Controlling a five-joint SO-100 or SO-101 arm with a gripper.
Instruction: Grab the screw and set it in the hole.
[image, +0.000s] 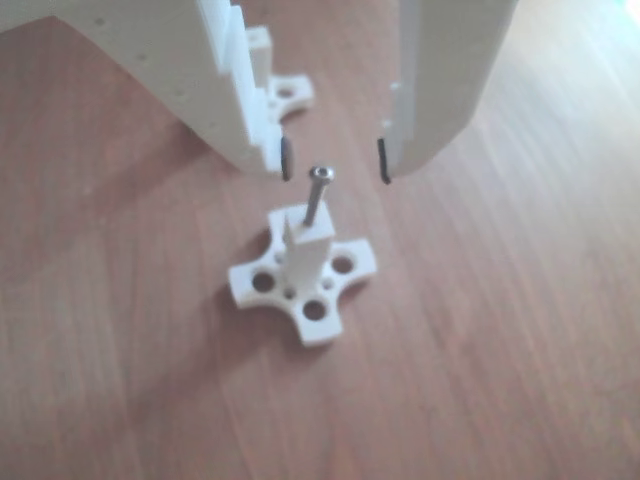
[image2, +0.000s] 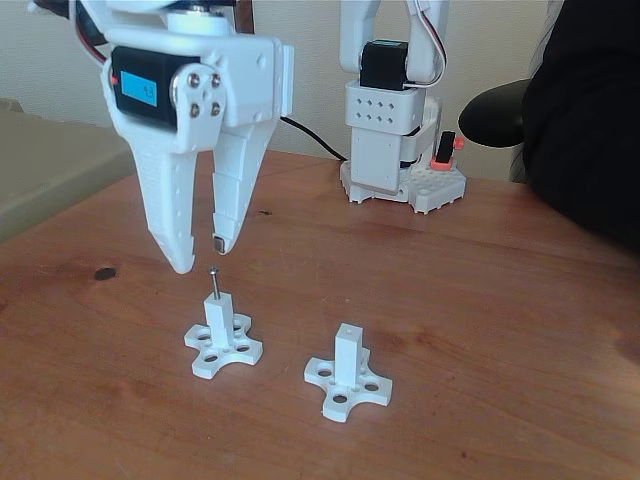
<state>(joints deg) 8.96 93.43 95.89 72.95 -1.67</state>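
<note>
Reddish wood grain runs across the bench (image2: 480, 300) under me, with a pale wall behind it in the fixed view. My jaws (image: 335, 165) hang spread apart and grip nothing, their dark-tipped ends on either side of the screw's head in the other view and clear of it. In the fixed view my jaws (image2: 200, 255) sit just above and a little left of that head. The screw (image: 317, 195) stands nearly upright, its lower end in the hole at the top of the white post (image: 305, 250), its silver shaft and round head sticking out above. I cannot see how deep it sits. The post rises from a cross-shaped base (image: 315, 325) with round holes in its arms. In the fixed view the screw (image2: 214, 282) and its post (image2: 219, 318) stand at the left, and a second post on a cross base (image2: 347, 375) stands to their right, apart from them. A small dark spot (image2: 104, 273) lies on the wood at far left. Farther back, another white arm's base (image2: 395, 150) is mounted on the bench, and a dark-clothed person (image2: 590, 120) is at the right edge.
</note>
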